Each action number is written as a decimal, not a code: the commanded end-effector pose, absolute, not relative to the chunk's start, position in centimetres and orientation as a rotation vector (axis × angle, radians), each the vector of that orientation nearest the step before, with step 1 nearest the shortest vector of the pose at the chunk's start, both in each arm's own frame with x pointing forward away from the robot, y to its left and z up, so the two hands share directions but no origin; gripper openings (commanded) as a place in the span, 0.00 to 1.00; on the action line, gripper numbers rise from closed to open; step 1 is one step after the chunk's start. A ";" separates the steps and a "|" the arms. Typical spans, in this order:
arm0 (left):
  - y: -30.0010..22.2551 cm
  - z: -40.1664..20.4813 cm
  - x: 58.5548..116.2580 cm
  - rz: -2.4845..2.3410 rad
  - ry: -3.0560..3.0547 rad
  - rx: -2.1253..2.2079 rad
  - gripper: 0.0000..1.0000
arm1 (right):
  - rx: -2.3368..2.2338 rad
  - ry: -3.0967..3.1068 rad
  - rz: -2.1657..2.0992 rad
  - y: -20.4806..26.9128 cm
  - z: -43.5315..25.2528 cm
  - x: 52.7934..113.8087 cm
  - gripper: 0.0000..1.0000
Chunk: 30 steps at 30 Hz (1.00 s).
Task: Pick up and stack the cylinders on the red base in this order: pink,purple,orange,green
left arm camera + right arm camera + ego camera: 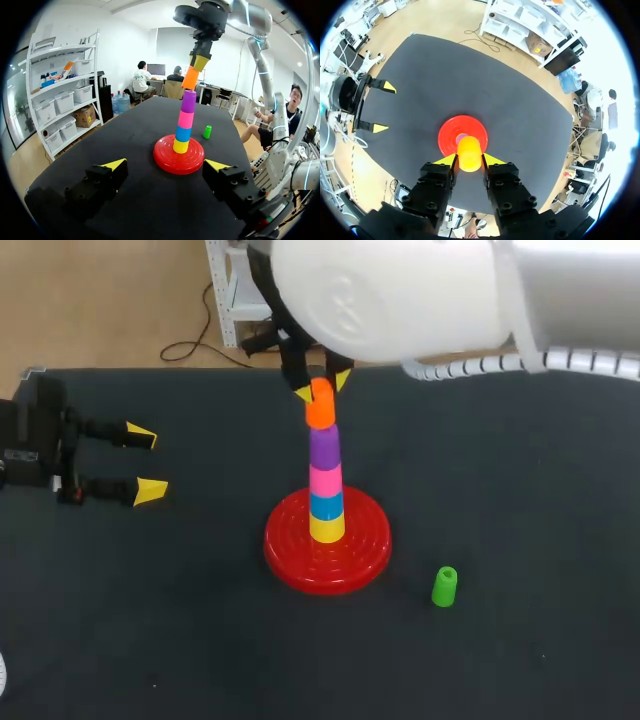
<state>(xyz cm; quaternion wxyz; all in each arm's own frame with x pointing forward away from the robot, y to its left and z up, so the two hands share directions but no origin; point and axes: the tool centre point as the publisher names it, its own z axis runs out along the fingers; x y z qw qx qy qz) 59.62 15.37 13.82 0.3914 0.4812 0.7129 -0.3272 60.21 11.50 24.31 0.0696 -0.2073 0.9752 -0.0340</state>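
A red base (290,555) (165,159) (447,132) carries a stack of yellow, blue, pink (325,481) and purple (323,446) cylinders. My right gripper (321,387) (469,160) comes down from above, shut on the orange cylinder (320,406) (190,78) (469,153), which sits slightly tilted on or just over the purple one (188,101). The green cylinder (444,587) (207,131) stands on the table to the right of the base. My left gripper (147,462) (167,164) is open and empty at the left, well away from the stack.
The black table (180,640) stretches around the base. The right arm's big white body (400,290) hangs over the far middle of the table.
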 end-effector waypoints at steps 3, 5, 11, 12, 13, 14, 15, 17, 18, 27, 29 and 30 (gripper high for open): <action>15.4 13.7 59.6 -0.829 1.807 1.220 1.00 | -0.627 2.950 -0.094 11.8 23.9 60.6 0.00; 15.4 13.7 59.6 -0.829 1.807 1.220 1.00 | -0.626 2.954 -0.090 11.8 23.8 60.6 0.00; 15.4 13.7 59.6 -0.829 1.807 1.220 1.00 | -0.619 2.960 -0.088 11.8 23.6 60.5 0.00; 15.4 13.7 59.6 -0.829 1.807 1.220 1.00 | -0.620 2.959 -0.086 11.8 23.6 60.4 0.00; 15.4 13.7 59.6 -0.829 1.807 1.220 1.00 | -0.621 2.958 -0.084 11.8 23.7 60.3 0.00; 15.4 13.7 59.6 -0.829 1.807 1.220 1.00 | -0.622 2.957 -0.082 11.8 23.8 60.2 0.00; 15.4 13.7 59.6 -0.829 1.807 1.220 1.00 | -0.622 2.955 -0.081 11.8 23.9 60.2 0.00; 15.4 13.7 59.6 -0.829 1.807 1.220 1.00 | -0.621 2.952 -0.076 11.7 24.1 60.1 0.00; 15.4 13.7 59.6 -0.829 1.807 1.220 1.00 | -0.620 2.951 -0.074 11.7 24.1 60.1 0.00; 15.4 13.7 59.6 -0.829 1.807 1.220 1.00 | -0.622 2.948 -0.070 11.5 24.0 59.8 0.00; 15.4 13.7 59.6 -0.829 1.807 1.220 1.00 | -0.624 2.950 -0.072 11.5 23.9 59.8 0.00; 15.4 13.7 59.6 -0.829 1.807 1.220 1.00 | -0.624 2.950 -0.072 11.4 23.8 59.8 0.00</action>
